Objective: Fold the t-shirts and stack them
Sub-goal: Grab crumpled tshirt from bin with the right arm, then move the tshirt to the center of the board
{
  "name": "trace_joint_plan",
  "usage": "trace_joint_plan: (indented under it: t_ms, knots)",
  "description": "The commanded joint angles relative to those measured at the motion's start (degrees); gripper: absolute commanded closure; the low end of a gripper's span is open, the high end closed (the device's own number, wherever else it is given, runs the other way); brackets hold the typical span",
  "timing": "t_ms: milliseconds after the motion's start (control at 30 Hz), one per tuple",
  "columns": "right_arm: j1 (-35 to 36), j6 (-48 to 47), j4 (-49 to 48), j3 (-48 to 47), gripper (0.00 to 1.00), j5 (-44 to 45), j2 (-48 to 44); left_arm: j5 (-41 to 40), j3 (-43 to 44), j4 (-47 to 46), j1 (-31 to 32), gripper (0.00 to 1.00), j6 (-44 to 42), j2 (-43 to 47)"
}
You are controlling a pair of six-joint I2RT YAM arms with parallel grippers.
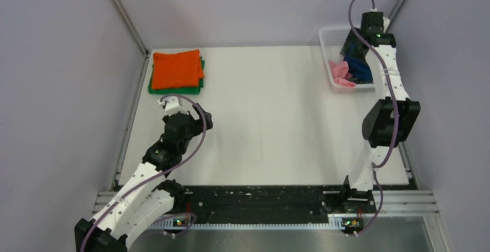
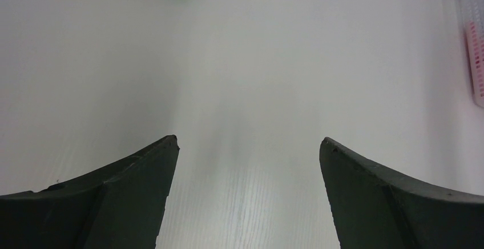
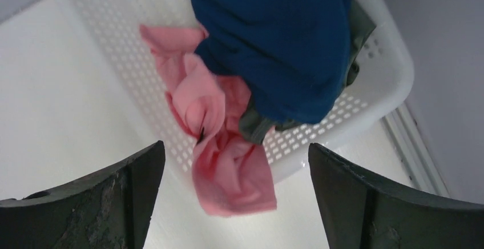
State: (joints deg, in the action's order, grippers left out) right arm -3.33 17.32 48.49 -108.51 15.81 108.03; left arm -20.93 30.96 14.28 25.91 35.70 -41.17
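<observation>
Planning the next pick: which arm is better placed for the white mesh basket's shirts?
Right. The right gripper hovers open over the white plastic mesh basket holding pink t-shirt and navy blue t-shirt; left gripper faces only tabletop.

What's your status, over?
Left end effector open, over table. Right end effector open, above basket. Orange shirt folded on green shirt; pink shirt, blue shirt bunched in basket. Nothing blocking.

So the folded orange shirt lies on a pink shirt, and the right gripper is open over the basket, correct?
Not quite. The top external view shows the orange shirt lying on a green shirt, not pink. The right gripper is indeed open over the basket.
</observation>
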Motion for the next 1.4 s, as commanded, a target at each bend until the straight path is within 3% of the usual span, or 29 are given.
trace_joint_plan:
  t_ms: [0,133,267,367,400,433,533,733,933,1033,1233,1367]
  knots:
    - [-3.1,-0.2,0.4,-12.5,0.05,3.9,8.4,-0.4,2.1,-0.7,-0.2,0.01,-0.1,0.2]
    - [-4.0,-0.4,-0.6,-20.9,0.05,6.2,17.4,-0.9,1.7,-1.1,-0.2,0.01,-0.3,0.8]
    - [-5.4,1.2,-4.3,-23.1,0.07,7.1,23.7,-0.9,1.7,-1.1,-0.2,0.01,-0.3,0.7]
    - [-6.7,2.1,-9.0,-22.2,0.15,5.0,26.6,-1.9,1.7,-1.1,-0.2,0.01,-0.4,0.4]
    - [-7.1,2.1,-10.1,-22.5,0.23,4.0,27.6,-2.3,1.7,-0.9,-0.2,0.01,-0.4,0.3]
    - [-7.6,2.2,-10.4,-23.5,0.39,2.6,28.5,-2.3,1.7,-0.9,-0.2,0.01,-0.4,0.1]
    - [-9.0,2.9,-10.8,-26.9,0.98,-2.0,28.3,-2.3,1.8,-1.1,-0.2,0.01,-0.4,-0.5]
    - [-9.1,0.9,-13.9,-30.2,1.00,-5.8,15.7,-1.4,2.2,-0.7,-0.2,0.01,-0.3,-0.8]
    - [-7.2,4.1,-17.7,-24.9,1.00,-19.0,-2.9,-0.9,1.7,-0.9,-0.2,0.01,0.1,1.4]
    - [-3.9,5.7,-19.2,-22.7,1.00,-23.3,-9.5,0.1,1.6,-1.2,-0.2,0.01,0.1,1.6]
    - [2.5,14.5,-21.7,-22.9,1.00,-41.0,-15.8,0.6,1.6,-1.8,-0.2,0.01,0.0,0.1]
    - [11.8,18.4,-24.1,-20.3,1.00,-46.6,-18.6,1.4,2.1,-1.4,-0.2,0.01,0.2,-0.8]
